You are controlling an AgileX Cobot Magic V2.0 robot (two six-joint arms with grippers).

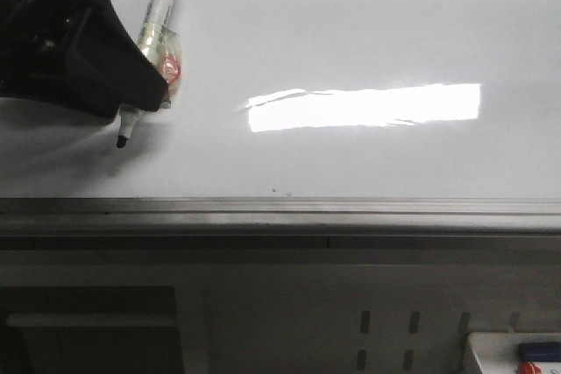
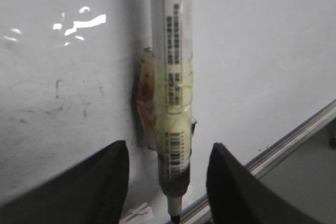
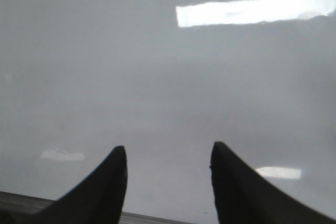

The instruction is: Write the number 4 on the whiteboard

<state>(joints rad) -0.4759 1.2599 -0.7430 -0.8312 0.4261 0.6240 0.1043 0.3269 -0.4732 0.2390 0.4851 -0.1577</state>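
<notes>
The large glossy white whiteboard with grey metal rim (image 1: pixel 368 32) fills most of the front view, with a bright rectangular glare (image 1: pixel 364 107) near its middle. No dark lines of a number 4 are visible on it in any view; only faint grey smudges (image 2: pixel 58 93) show in the left wrist view.

The left gripper (image 2: pixel 167 182), black, is at the upper left of the front view, low over the board. A white marker pen with a printed label and a black tip (image 1: pixel 151 32) sits betw. its fingers (image 2: pixel 89 187), fixed with yellowish tape (image 2: pixel 176 108) around the barrel. The pen is tilted, tip pointing toward the board's near rim, and the tip is very close to the board; I cannot tell if it touches. The fingers are spread, with a gap on each side of the barrel, so they do not pinch it.

The right gripper (image 3: pixel 168 182) hovers over bare board, fingers spread apart, holding nothing.

Below the rim is a grey perforated panel (image 1: pixel 386 330), and a white tray w/ blue and red items (image 1: pixel 517 356) at the lower right corner.
</notes>
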